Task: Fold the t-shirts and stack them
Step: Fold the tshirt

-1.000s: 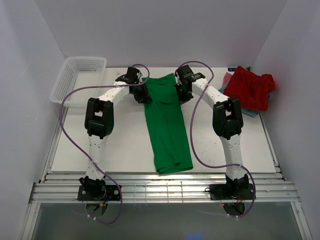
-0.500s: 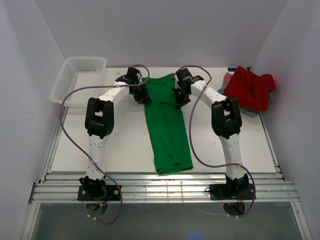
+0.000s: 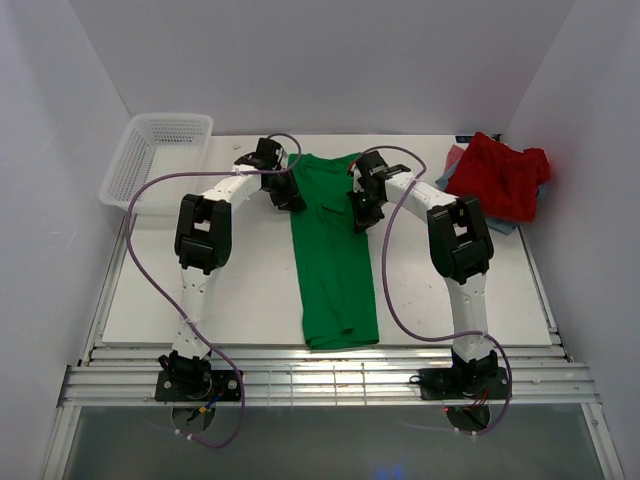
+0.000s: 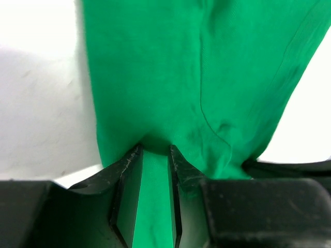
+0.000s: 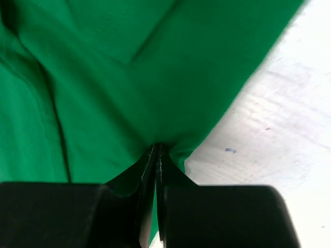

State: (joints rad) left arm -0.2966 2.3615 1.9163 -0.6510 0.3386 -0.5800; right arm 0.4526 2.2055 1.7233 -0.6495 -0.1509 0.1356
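A bright green t-shirt lies as a long strip down the middle of the table, from the far side to the near edge. My left gripper is shut on a thick bunch of its far left edge; green cloth fills the gap between the jaws. On the far right edge, my right gripper pinches a thin fold of the cloth with its jaws pressed together. A crumpled red t-shirt rests on a blue-grey one at the far right.
A white mesh basket stands at the far left corner. White table surface shows on both sides of the green strip. Walls close in the left, back and right. Purple cables loop from both arms over the table.
The right gripper has drawn slightly toward the near side while holding the cloth. The green t-shirt's far end has straightened and its near hem has shifted a little left.
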